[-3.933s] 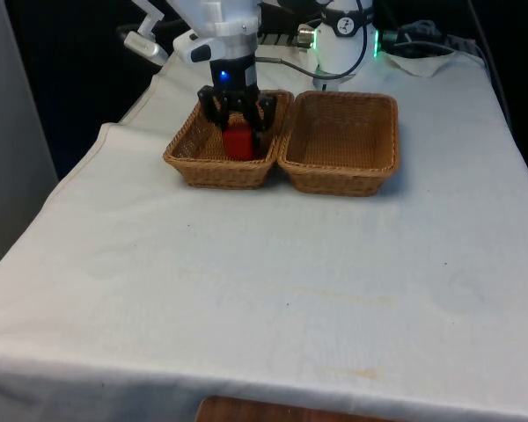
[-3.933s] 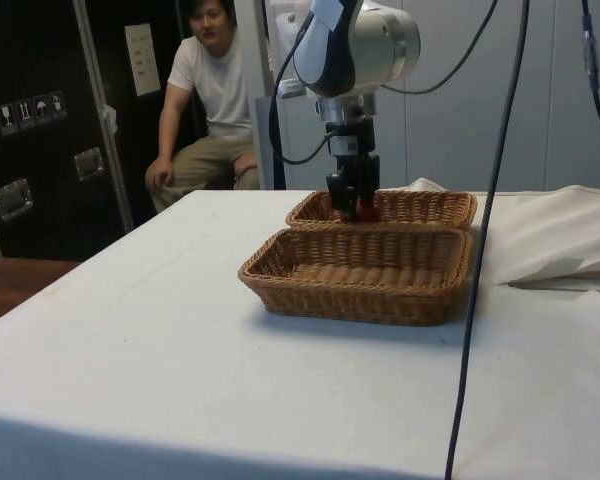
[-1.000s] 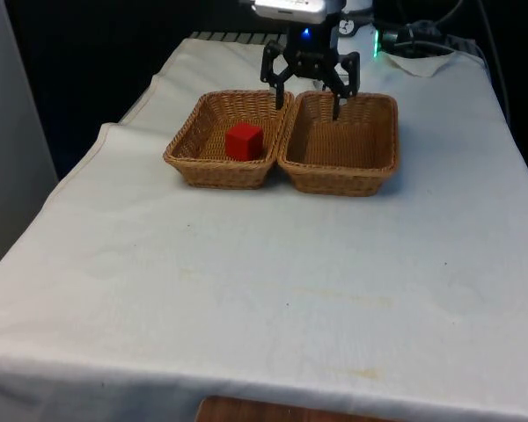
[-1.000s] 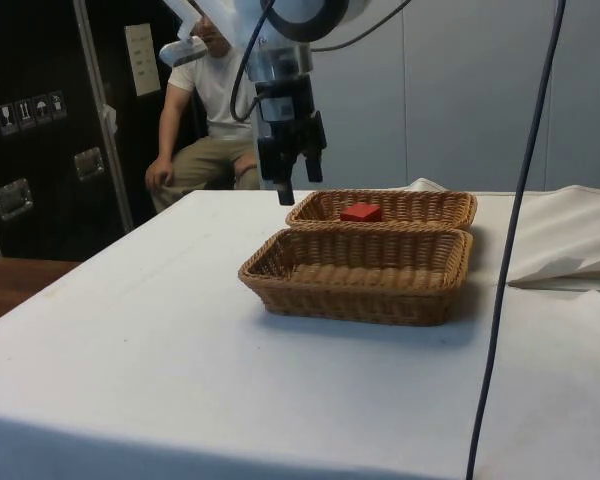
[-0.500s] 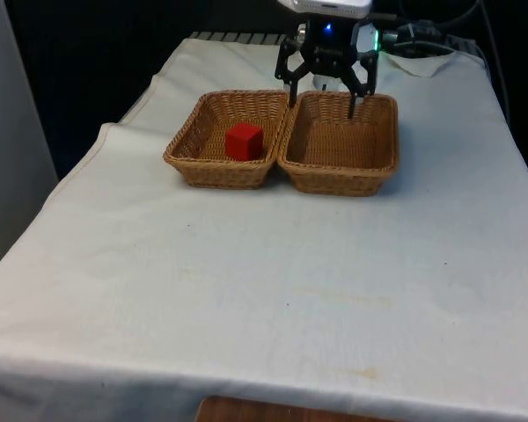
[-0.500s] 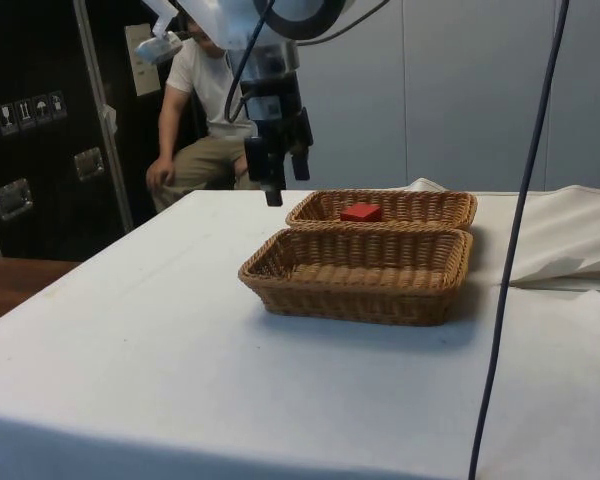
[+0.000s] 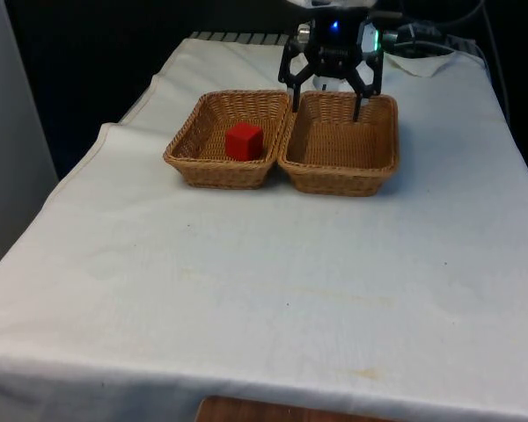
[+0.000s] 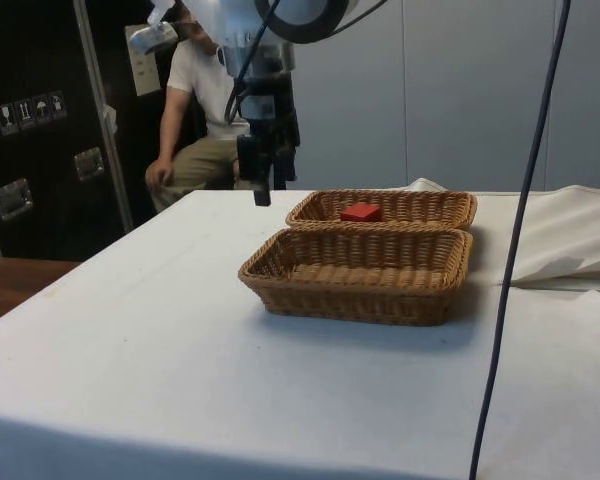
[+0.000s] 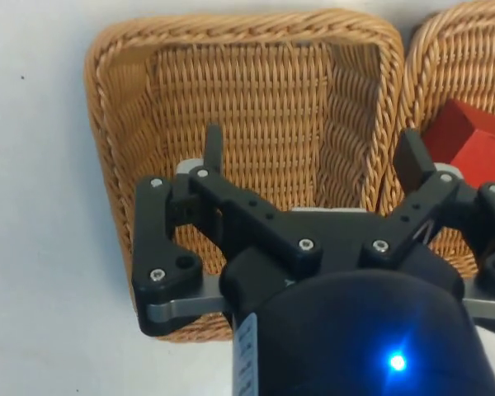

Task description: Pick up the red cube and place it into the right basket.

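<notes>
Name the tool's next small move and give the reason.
Probably shift back over the red cube: it lies in the basket on the front view's left, while the open, empty tool hangs above the other basket.

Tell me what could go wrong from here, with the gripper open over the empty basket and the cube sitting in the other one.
1. The red cube lies in the basket on the front view's left while the open gripper hangs empty above the other basket; if that one is the target, the run may end with nothing delivered.
2. The two baskets touch along one rim, so a low pass between them could snag the wicker.
3. A person sits behind the table, near the arm's sweep.
</notes>
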